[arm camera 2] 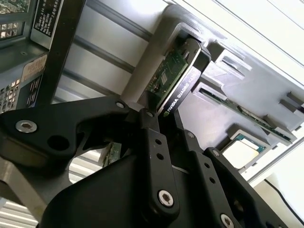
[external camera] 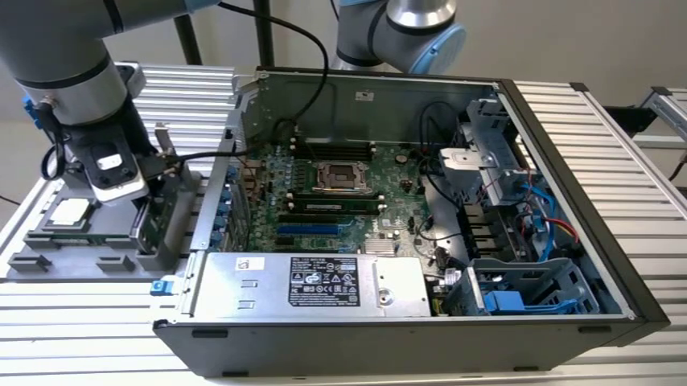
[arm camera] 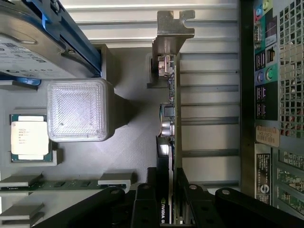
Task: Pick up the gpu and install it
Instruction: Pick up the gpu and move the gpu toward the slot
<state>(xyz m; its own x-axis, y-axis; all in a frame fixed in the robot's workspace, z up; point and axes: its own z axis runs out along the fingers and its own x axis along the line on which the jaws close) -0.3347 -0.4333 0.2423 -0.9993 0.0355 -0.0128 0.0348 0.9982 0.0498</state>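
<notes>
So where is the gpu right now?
The gpu stands on edge in the grey parts tray at the exterior view's left, beside the open computer case, with the gripper closed on it.

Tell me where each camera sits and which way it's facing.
Exterior view: off the arm, looking down into the open case and, on the exterior view's left, the tray; the arm hangs over the tray.
First wrist view: on the wrist, looking along the fingers at the gpu's edge, upright in the tray.
Second wrist view: on the wrist, looking obliquely past the fingers at the gpu's green board side and NVIDIA-labelled edge.
Shared: both wrist views show the fingers shut on the gpu, plus the cpu.
</notes>
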